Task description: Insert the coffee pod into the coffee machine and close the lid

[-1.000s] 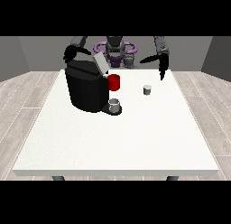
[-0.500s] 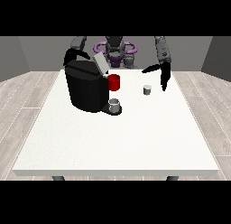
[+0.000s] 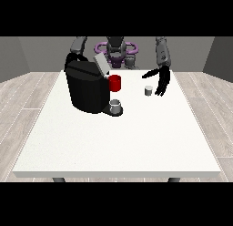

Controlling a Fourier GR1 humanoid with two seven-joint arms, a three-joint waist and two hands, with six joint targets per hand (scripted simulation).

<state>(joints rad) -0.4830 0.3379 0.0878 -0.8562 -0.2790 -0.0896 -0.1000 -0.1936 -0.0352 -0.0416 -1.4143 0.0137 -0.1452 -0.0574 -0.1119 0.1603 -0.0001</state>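
The coffee pod (image 3: 148, 90) is a small pale cylinder that stands upright on the white table (image 3: 118, 138), in the far part of it and to the right of the middle. Just beside the pod, on its right, hangs the hand at the view's right (image 3: 162, 82): its dark fingers are straight and point down toward the table, and the thumb is stretched out to the left above the pod, so the hand is spread and holds nothing. I cannot tell whether any fingertip touches the pod; a narrow gap seems to lie between them. To the left of the pod, well apart from it, stands the black coffee machine (image 3: 86, 86). Its grey lid (image 3: 101, 64) is tilted up and open at the top of the machine. A red part (image 3: 115, 83) sticks out from the front of the machine, and under it a small grey cup (image 3: 115, 105) stands on the machine's base. The hand at the view's left (image 3: 72, 59) is behind the top left corner of the machine; only a small dark part of it shows, and I cannot tell how its fingers lie. Behind the table is the robot's body (image 3: 116, 49), with a purple ring around it.
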